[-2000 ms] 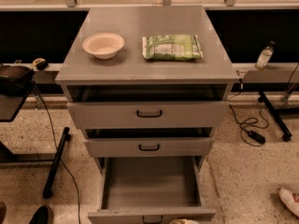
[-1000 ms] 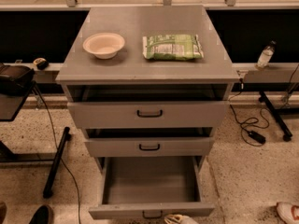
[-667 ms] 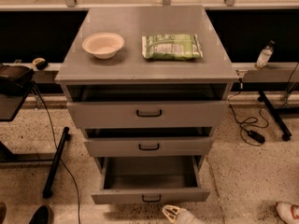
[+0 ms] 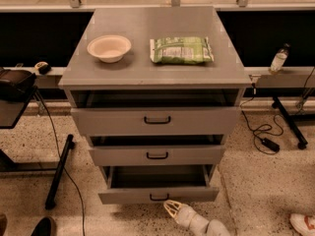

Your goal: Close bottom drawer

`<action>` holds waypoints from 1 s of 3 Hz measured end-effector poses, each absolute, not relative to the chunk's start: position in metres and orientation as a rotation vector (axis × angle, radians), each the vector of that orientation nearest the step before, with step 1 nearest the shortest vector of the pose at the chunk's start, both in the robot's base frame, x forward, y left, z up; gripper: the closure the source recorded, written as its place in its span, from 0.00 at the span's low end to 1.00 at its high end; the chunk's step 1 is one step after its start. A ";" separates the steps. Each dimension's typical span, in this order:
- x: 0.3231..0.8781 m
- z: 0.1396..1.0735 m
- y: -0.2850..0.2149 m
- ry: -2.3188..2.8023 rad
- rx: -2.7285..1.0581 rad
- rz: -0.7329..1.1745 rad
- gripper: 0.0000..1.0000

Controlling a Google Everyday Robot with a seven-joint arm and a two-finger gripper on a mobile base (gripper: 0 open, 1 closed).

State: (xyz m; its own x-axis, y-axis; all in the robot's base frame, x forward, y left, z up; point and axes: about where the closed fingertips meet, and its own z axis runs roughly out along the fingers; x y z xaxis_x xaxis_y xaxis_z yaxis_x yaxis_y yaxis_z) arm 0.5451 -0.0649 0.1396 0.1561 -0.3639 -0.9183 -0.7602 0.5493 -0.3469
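The grey cabinet [image 4: 157, 73] has three drawers, all partly open. The bottom drawer [image 4: 158, 194] has a small black handle [image 4: 159, 197] and stands out a short way, with a strip of its dark interior showing. My gripper [image 4: 171, 209] comes in from the bottom edge, its pale fingers just below and right of that handle, close to the drawer front. The top drawer [image 4: 156, 120] and middle drawer [image 4: 157, 155] sit slightly out above it.
A cream bowl [image 4: 109, 47] and a green packet [image 4: 181, 50] lie on the cabinet top. A black stand leg [image 4: 59, 173] is at left, cables [image 4: 261, 132] and a bottle [image 4: 278, 59] at right. Shoes show at the lower left [image 4: 42, 227] and lower right [image 4: 302, 223].
The bottom drawer has slid in a long way, from far out to only slightly open. My gripper has followed its front inward and shows more in view.
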 end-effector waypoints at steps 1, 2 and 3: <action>0.570 0.144 -0.055 1.434 -1.020 0.364 1.00; 0.606 0.147 -0.043 1.426 -1.017 0.350 1.00; 0.636 0.147 -0.038 1.434 -1.002 0.332 1.00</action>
State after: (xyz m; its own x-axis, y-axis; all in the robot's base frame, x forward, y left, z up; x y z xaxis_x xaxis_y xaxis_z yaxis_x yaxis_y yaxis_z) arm 0.6357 -0.0379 0.1469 0.1744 -0.3649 -0.9145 -0.7299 0.5755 -0.3688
